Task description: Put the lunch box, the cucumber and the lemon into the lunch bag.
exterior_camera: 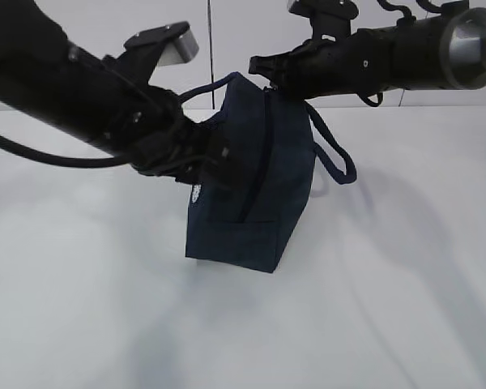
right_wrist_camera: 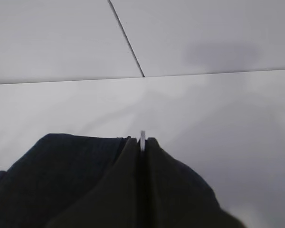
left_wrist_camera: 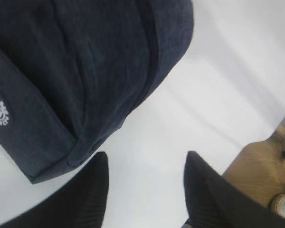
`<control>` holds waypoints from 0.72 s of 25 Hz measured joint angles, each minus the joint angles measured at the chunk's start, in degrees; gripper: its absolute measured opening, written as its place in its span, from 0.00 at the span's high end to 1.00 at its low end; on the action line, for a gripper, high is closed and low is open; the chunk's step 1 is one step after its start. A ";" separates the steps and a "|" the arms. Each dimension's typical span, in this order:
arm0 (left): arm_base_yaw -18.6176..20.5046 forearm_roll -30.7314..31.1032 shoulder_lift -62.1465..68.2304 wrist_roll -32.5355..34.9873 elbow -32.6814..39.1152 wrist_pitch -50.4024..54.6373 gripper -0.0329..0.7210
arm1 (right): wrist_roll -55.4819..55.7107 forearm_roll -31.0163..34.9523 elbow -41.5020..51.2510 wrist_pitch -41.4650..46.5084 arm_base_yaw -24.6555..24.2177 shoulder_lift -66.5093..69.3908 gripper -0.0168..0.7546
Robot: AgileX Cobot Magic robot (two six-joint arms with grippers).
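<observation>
Nearest the exterior camera, the left hand [exterior_camera: 215, 162] is moving in the air in front of the lunch bag [exterior_camera: 255, 186], and its wrist view shows its two fingers [left_wrist_camera: 92, 190] spread well apart over bare desk [exterior_camera: 81, 308] just beside the bag's corner, holding nothing. Above the bag, the right hand [right_wrist_camera: 142, 142] is pinched fully closed on the fabric of its top rim. Judging by this, the bag's rim is in hand, with lunch box, cucumber and lemon nowhere in sight, so the next move calls for checking whether the bag's mouth is open or sealed.
</observation>
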 joint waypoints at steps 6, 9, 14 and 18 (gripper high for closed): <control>0.00 7.82 -0.20 -8.65 -8.09 4.45 0.48 | 0.00 0.00 0.00 0.14 0.00 0.00 0.98; 0.84 15.41 -0.08 -15.78 -12.58 6.72 0.49 | 0.00 0.00 0.00 0.26 0.00 0.00 0.98; 3.90 18.44 4.19 -19.23 -21.31 14.18 0.49 | 0.00 0.00 0.00 0.26 0.00 0.00 0.98; 4.62 19.61 10.69 -19.56 -28.51 21.06 0.49 | 0.00 0.00 0.00 0.26 0.00 0.00 0.98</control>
